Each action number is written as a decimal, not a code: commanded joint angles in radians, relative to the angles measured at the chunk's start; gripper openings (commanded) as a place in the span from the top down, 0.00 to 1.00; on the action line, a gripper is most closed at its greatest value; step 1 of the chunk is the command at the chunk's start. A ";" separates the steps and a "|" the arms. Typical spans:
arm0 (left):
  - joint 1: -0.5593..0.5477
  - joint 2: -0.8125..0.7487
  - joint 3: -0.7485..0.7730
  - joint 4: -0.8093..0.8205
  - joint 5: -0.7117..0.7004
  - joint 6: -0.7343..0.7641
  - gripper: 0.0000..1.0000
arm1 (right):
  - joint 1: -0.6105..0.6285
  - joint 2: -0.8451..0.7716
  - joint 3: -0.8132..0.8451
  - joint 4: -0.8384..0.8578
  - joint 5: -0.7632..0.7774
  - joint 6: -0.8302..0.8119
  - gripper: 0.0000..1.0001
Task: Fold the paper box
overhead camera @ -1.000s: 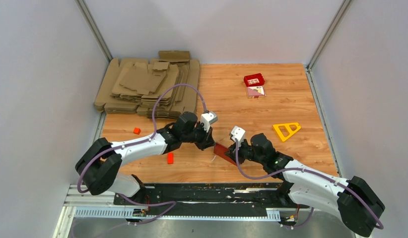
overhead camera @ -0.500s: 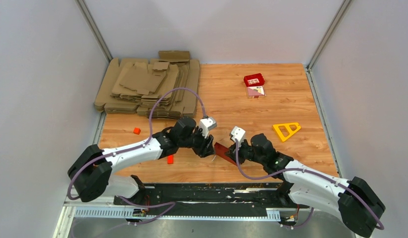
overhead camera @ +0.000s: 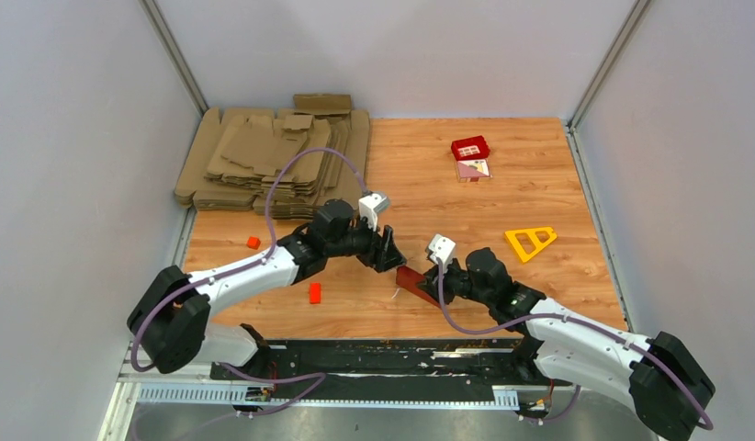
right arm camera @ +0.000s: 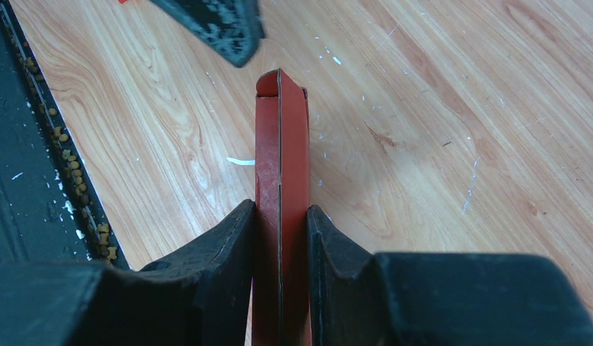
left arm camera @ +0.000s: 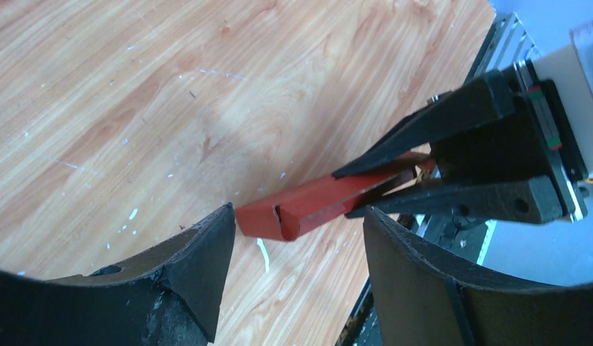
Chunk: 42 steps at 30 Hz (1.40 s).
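**Fold the Paper Box: Handling of the Free End**

The paper box (overhead camera: 411, 279) is held off the table (overhead camera: 502, 184), close to its near edge, between the two arms. It is a narrow red shape with some thickness. One end is clamped by the right gripper (right arm camera: 280, 216), whose jaws are closed part-way on the card. The left gripper (left arm camera: 297, 216) is spread wide and holds nothing; its fingers (left arm camera: 207, 252) stand on either side of the free end. Whether one fingertip touches the card cannot be told.

The step in hand is judged to be the working of the free end by the left gripper.

1. The right grip should be kept firm, so that the card is not pulled out of it.
2. The left jaws should be centred on the free end before they are closed.
3. The card should be pressed along an existing crease, not across a panel, since thin card is likely to buckle.

View comparison:
- In the left wrist view, the free end is seen to be hollow, with a curled flap inside; the right gripper (left arm camera: 394, 180) is seen from its front.
- In the right wrist view, a seam along the upper edge of the paper box (right arm camera: 281, 158) is shown.
- Only in the top external view are both arms seen together, along with the brown cardboard sheets (overhead camera: 273, 161) at the far left.
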 commanded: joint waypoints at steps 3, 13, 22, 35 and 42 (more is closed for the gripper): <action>0.000 0.094 0.073 0.068 -0.007 -0.061 0.27 | 0.004 -0.012 0.016 0.024 -0.013 -0.006 0.76; 0.000 0.166 0.039 0.113 0.000 -0.080 0.52 | 0.004 -0.001 0.018 0.023 -0.005 -0.004 0.76; 0.000 0.124 -0.086 0.209 0.016 -0.098 0.57 | 0.004 0.020 0.024 0.021 0.008 0.003 0.76; -0.019 0.048 -0.190 0.305 -0.057 -0.053 0.34 | 0.006 0.063 0.042 0.020 0.016 0.016 0.75; -0.019 -0.028 -0.146 0.261 -0.065 -0.091 0.27 | 0.007 0.060 0.044 0.015 0.014 0.015 0.75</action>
